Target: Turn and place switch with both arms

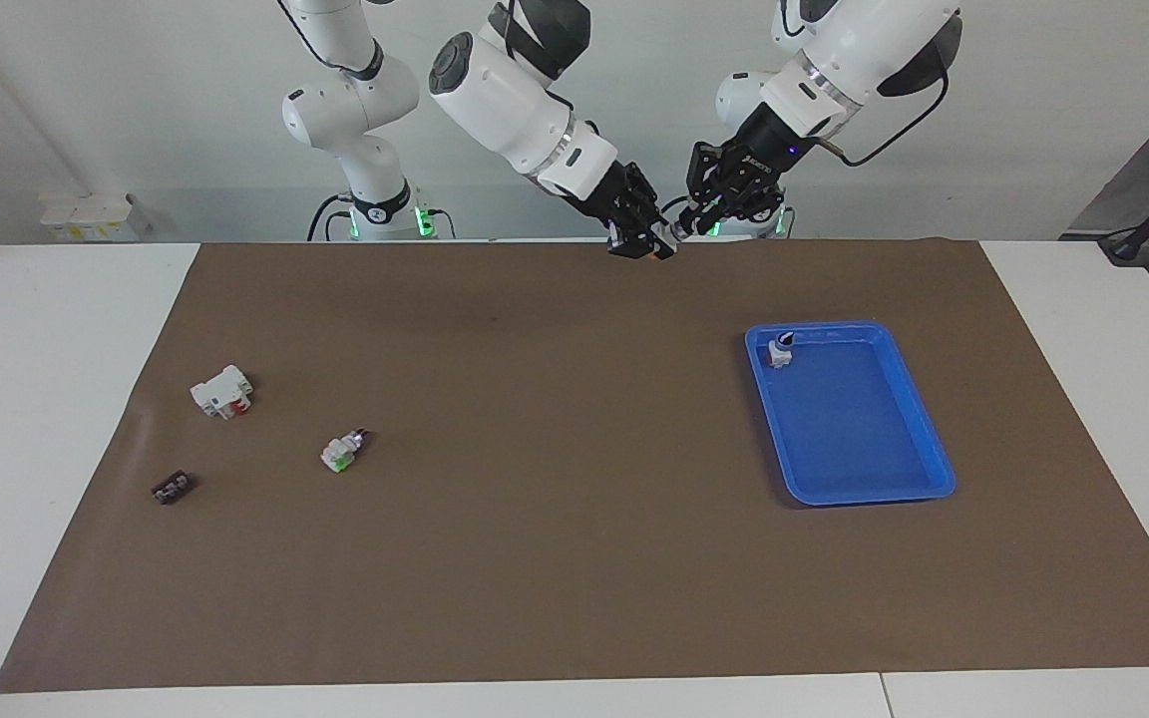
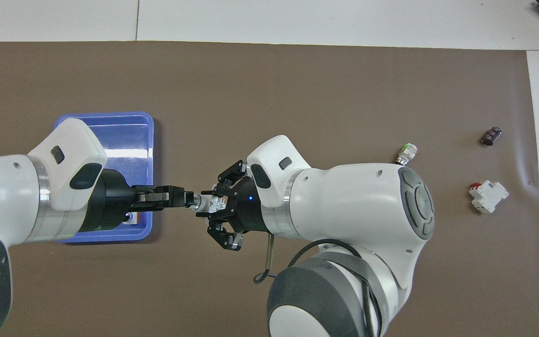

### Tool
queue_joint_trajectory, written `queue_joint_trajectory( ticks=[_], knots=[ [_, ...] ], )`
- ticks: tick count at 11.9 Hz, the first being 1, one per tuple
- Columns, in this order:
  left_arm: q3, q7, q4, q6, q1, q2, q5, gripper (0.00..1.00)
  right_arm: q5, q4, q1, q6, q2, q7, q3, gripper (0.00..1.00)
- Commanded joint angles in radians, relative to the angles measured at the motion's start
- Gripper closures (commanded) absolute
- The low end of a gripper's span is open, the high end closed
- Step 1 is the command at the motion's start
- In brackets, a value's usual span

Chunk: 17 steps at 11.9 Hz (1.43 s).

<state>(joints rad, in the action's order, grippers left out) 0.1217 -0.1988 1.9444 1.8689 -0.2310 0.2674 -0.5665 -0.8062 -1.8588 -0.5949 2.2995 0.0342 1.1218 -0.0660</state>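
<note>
Black connector (image 1: 173,488) near table (image 1: 535,638) edge; switch (image 1: 665,242) held aloft between both arms: right end effector (image 1: 640,244) clamped on white body, left end effector (image 1: 696,223) closed on knob, beside blue tray (image 1: 934,469)

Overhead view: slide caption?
Left gripper and right gripper hold the switch between them beside the blue tray.

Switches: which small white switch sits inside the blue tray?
The switch with the black-and-white knob, in the blue tray's corner nearest the robots; the green-ended switch lies on the bare mat.
</note>
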Motion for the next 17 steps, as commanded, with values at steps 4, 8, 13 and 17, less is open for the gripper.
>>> queue_joint_trajectory(
  ticks=[4, 8, 13, 17],
  knots=[
    [-0.002, -0.014, 0.041, 0.023, -0.030, 0.035, -0.019, 1.00, -0.024, -0.002, 0.007, 0.001, -0.013, -0.016, -0.005, 1.00],
    [-0.002, -0.019, 0.041, 0.006, -0.030, 0.035, -0.016, 1.00, -0.025, -0.002, 0.003, 0.001, -0.013, -0.017, -0.005, 1.00],
    [0.016, -0.322, 0.036, -0.010, -0.028, 0.035, -0.016, 1.00, -0.025, -0.002, 0.003, 0.003, -0.013, -0.017, -0.005, 1.00],
    [0.015, -0.597, 0.030, -0.056, -0.019, 0.035, -0.016, 1.00, -0.025, -0.002, 0.003, 0.003, -0.013, -0.017, -0.005, 1.00]
  ],
)
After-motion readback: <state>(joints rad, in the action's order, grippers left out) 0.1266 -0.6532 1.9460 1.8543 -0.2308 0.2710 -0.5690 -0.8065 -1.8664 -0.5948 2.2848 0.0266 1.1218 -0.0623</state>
